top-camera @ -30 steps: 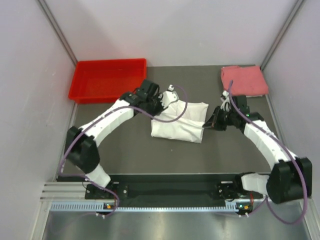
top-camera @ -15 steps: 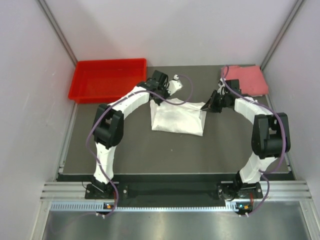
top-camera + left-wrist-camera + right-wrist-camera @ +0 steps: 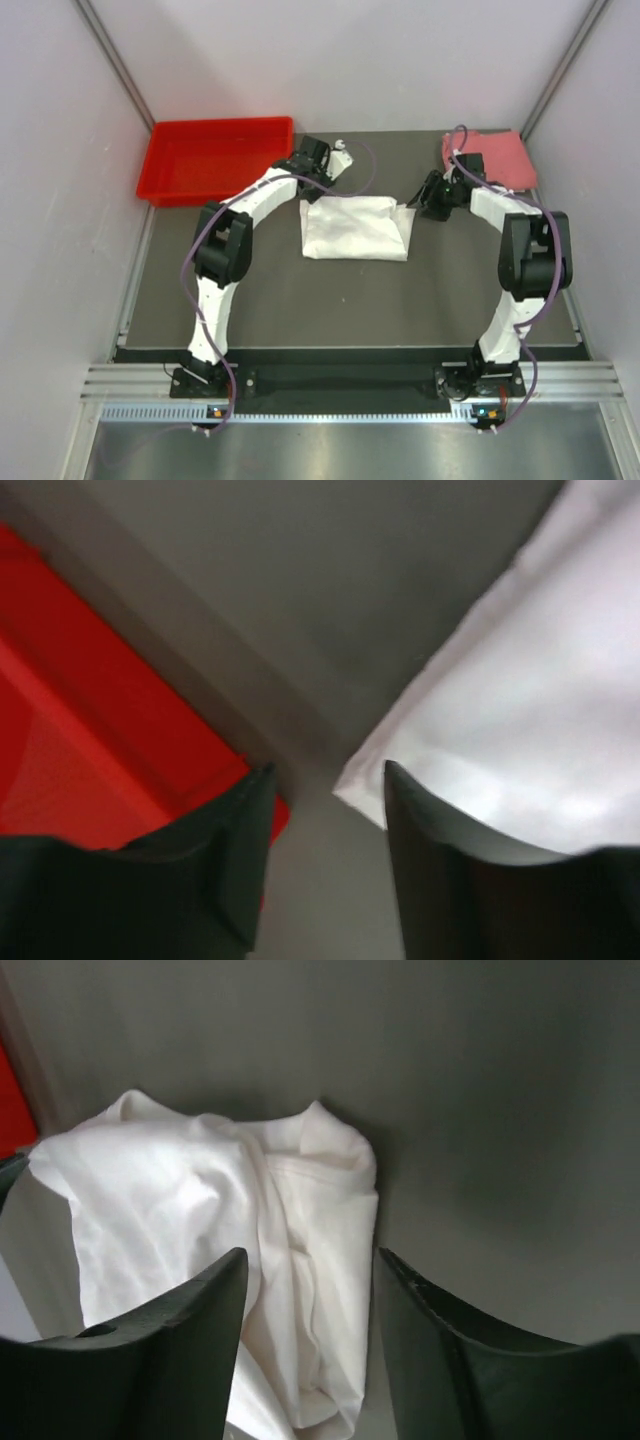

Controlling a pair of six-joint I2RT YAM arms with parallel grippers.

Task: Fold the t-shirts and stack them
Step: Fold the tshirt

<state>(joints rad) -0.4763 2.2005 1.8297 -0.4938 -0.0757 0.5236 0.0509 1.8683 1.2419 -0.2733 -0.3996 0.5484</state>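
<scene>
The white t-shirt [image 3: 355,228] lies folded into a rough rectangle in the middle of the dark mat. My left gripper [image 3: 312,188] hovers open over its far left corner; in the left wrist view that gripper [image 3: 325,780] has the corner of the white cloth [image 3: 520,680] just under its gap, not pinched. My right gripper [image 3: 418,202] stands open over the far right corner. In the right wrist view the right gripper [image 3: 308,1270] has rumpled white cloth [image 3: 200,1200] lying loose below it. The pink-red t-shirt [image 3: 495,160] rests folded at the back right.
A red plastic bin [image 3: 215,158] stands at the back left, its corner close beside the left fingers [image 3: 90,710]. Pale walls close in the mat on three sides. Both arms reach far forward over the mat [image 3: 300,300].
Both grippers carried the shirt's edge away from me, folding it over, then opened and let go. The shirt now lies flatter and further back.
</scene>
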